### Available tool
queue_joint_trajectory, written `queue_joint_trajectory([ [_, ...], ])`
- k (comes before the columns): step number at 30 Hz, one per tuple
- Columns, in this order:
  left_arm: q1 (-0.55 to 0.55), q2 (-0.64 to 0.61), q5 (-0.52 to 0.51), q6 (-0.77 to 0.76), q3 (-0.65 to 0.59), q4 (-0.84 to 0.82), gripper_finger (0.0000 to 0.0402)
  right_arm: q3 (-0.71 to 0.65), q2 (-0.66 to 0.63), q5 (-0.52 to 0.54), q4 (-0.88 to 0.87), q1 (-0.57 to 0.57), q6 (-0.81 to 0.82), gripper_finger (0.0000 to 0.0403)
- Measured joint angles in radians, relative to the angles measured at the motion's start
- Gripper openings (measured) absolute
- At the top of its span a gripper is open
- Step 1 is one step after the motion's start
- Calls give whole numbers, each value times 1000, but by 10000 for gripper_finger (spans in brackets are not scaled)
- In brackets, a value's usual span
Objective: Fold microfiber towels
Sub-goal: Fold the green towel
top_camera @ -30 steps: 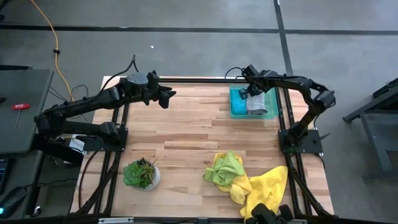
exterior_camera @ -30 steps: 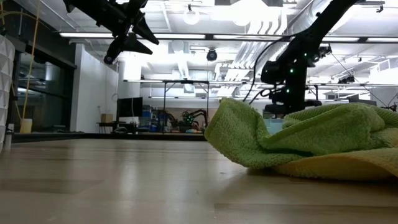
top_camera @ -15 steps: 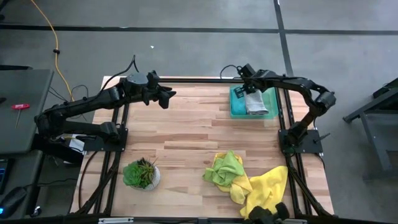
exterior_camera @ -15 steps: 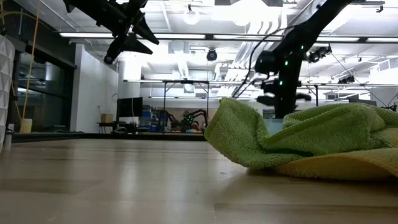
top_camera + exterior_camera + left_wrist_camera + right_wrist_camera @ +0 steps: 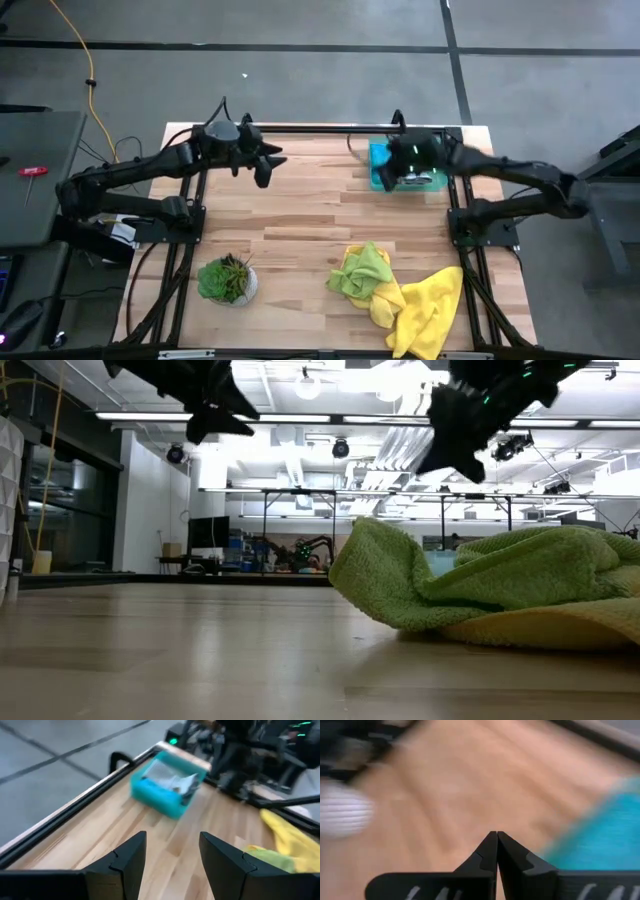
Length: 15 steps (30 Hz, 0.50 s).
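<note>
L gripper (image 5: 268, 166) hung w/ fingers apart over table's far side; R gripper (image 5: 385, 180) pressed together, empty, near teal tray (image 5: 378, 170); lime towel (image 5: 364, 270) lay crumpled.

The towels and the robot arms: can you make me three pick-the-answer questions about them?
1. Where is the lime green towel?
A. on the yellow towel
B. inside the teal bin
C. under the potted plant

2. How many towels lie loose on the table?
A. two
B. four
C. none

3. How are the right gripper fingers?
A. wide apart
B. shut together
C. holding a towel

Answers: 1 A, its edge overlaps the yellow one at the table's near right. 2 A, only green and yellow show there. 3 B, the right wrist view shows the fingers touching with nothing between.
</note>
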Motion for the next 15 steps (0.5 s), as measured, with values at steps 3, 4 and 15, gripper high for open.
queue_joint_trajectory([
  [3, -47, -1, 12, -11, -40, 131, 175, -114, -72, 11, 254, 151, 93, 0],
  [4, -67, -1, 12, -32, -71, 203, 175, -145, -86, 22, 324, 192, 107, 0],
  [15, -304, 214, -99, -191, -131, 368, 175, -126, -103, 209, 337, 343, 75, 0],
])
